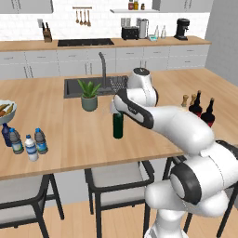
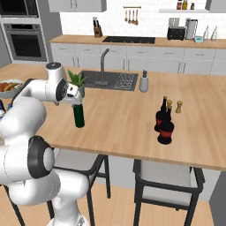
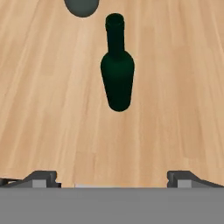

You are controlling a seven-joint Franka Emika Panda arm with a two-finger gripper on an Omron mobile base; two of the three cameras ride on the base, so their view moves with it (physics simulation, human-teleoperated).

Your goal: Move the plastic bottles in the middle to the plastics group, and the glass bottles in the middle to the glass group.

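Note:
The glass bottle, a tall dark green wine bottle (image 1: 118, 126) (image 2: 79, 116) (image 3: 117, 74), stands upright mid-counter. My gripper (image 3: 113, 180) hovers above and short of it, open, with nothing between its fingertips (image 3: 43, 177). My arm hides the bottle's neck in both base views. At the counter's left end stand the white, blue-capped plastic bottle (image 1: 31, 148) and the blue one, right beside the plastics group: a dark blue bottle (image 1: 5, 134) and a clear grey-teal-labelled one (image 1: 16, 142). The glass group, two red-labelled dark bottles (image 1: 208, 113) (image 2: 166, 129), stands at the right.
A potted plant (image 1: 89, 95) (image 2: 77, 81) stands just behind the wine bottle, by the sink (image 2: 108, 80). Wooden shakers (image 2: 179, 106) stand behind the glass group. A food bowl (image 1: 7, 109) sits at the far left. Stools stand under the counter's near edge.

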